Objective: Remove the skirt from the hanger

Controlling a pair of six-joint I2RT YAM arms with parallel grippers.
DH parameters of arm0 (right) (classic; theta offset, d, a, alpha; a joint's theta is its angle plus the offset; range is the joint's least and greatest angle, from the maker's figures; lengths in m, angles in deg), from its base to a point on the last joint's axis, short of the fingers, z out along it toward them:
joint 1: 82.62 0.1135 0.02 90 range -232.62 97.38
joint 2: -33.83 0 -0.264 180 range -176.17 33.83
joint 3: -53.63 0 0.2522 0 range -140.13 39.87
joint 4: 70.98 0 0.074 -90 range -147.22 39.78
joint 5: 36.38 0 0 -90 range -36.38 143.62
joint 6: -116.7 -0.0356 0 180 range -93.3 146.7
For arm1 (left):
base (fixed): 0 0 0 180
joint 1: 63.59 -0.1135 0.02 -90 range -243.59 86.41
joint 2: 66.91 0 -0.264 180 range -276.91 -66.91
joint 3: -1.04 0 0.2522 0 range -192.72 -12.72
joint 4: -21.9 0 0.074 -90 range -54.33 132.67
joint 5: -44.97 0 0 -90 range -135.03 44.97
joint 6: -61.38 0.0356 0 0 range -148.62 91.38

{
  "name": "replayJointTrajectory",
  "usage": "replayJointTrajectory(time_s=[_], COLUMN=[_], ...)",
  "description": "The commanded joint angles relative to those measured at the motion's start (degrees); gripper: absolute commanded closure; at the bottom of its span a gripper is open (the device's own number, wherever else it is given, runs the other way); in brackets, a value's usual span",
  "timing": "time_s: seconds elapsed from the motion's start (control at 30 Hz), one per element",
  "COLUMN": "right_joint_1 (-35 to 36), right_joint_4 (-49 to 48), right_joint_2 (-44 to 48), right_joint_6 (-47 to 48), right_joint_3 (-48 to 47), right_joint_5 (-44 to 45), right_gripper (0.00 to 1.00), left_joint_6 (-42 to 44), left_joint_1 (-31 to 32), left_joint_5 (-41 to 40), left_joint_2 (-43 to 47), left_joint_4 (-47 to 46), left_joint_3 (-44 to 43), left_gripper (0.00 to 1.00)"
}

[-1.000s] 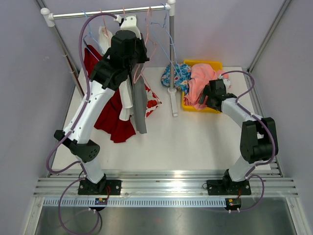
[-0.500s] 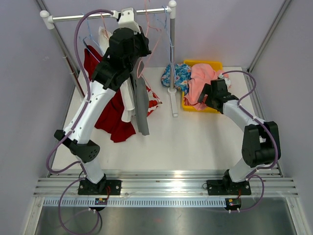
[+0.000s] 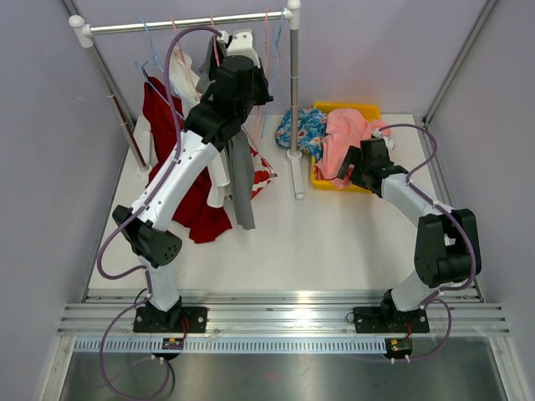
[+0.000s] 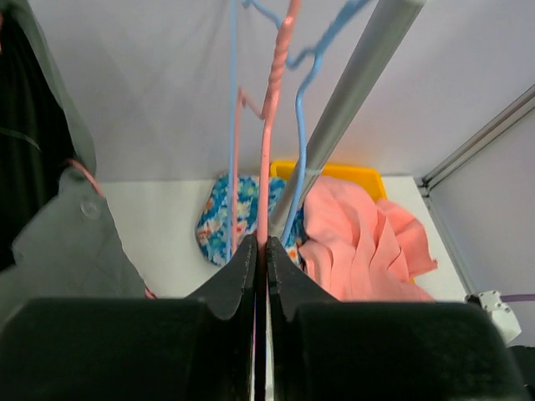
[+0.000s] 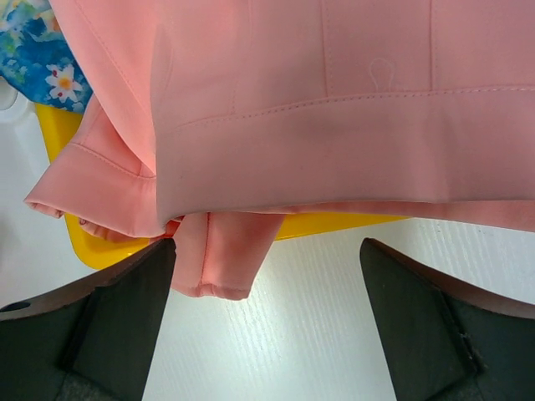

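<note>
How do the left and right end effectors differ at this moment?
The left end effector is shut on the pink hanger; the right end effector is open, holding nothing. The left is high, near the rail; the right is low, over the pink garment at the yellow bin. Both are black.

robot lab cell: plain lilac walls (image 3: pixel 376 50), aluminium rail (image 3: pixel 284 313), tabletop clothes rack (image 3: pixel 188 22).

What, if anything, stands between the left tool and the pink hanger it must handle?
Nothing visible does. The left tool is shut directly on the wire of the pink hanger. The blue hangers hang on either side of it, not between.
</note>
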Motion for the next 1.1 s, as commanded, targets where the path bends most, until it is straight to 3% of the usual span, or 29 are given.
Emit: replayJointTrajectory(time_s=[0.0,0.13,0.17,0.2,0.3,0.33,0.63,0.87,1.07], right_joint_1=[-0.2,0.0,0.0,0.0,0.0,0.0,0.0,0.0,0.0], right_joint_4=[-1.0,0.0,0.1,0.2,1.2,1.4,3.6,3.7,3.0], right_joint_2=[3.2,5.0,6.2,6.7,9.8,10.6,17.8,20.1,20.4], right_joint_6=[-0.9,-1.2,-1.3,-1.2,-1.2,-1.2,-1.2,-0.8,-0.5], right_joint_3=[0.3,1.4,1.7,2.5,4.0,4.5,8.8,10.3,11.3], right_joint_5=[-1.7,-2.0,-2.0,-2.0,-2.0,-2.0,-2.3,-2.8,-2.9], right_gripper=[0.01,0.01,0.01,0.01,0.0,0.01,0.01,0.01,0.0], left_joint_6=[-1.0,0.0,0.2,0.9,2.5,3.0,4.7,6.6,8.6], left_joint_1=[-0.2,-0.2,-0.2,-0.2,-0.2,-0.2,-3.0,-6.3,-7.6], left_joint_5=[0.8,0.9,0.6,0.3,-1.8,-2.4,-7.0,-6.3,-4.0], left_joint_2=[5.5,9.4,10.2,11.3,14.7,16.1,17.4,12.8,5.7], left_joint_4=[-0.9,0.3,0.5,0.6,1.3,1.6,7.1,2.7,-0.9], left_joint_3=[2.3,4.8,6.2,6.9,9.1,9.3,5.8,4.1,-3.4], left_gripper=[0.91,0.75,0.58,0.48,0.27,0.24,0.19,0.23,0.24])
